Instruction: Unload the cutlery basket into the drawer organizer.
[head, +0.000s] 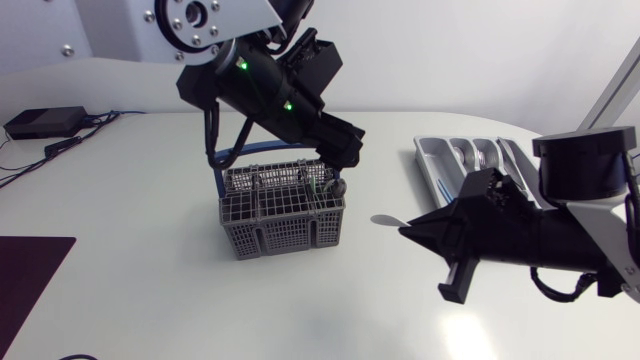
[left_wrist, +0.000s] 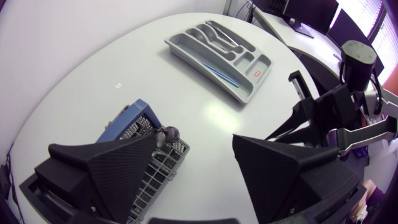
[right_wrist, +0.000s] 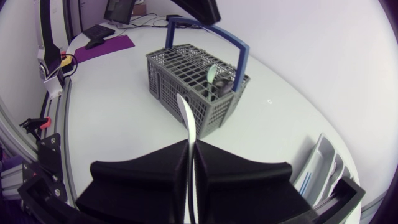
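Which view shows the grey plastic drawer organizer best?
The left wrist view: the whole grey plastic drawer organizer lies unobstructed, compartments visible. In the head view the right arm hides part of it; the right wrist view catches only one end.

We see the blue-handled grey mesh basket (head: 282, 215) upright, the grey plastic organizer tray (head: 430, 165) well apart, perhaps a white spoon (head: 385, 220) between.

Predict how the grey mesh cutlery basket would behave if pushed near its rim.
Probably light: the basket is open mesh with few pieces showing inside. Pushed high, it may slide rather than tip, standing low and wide. Its blue handle looks rigid.
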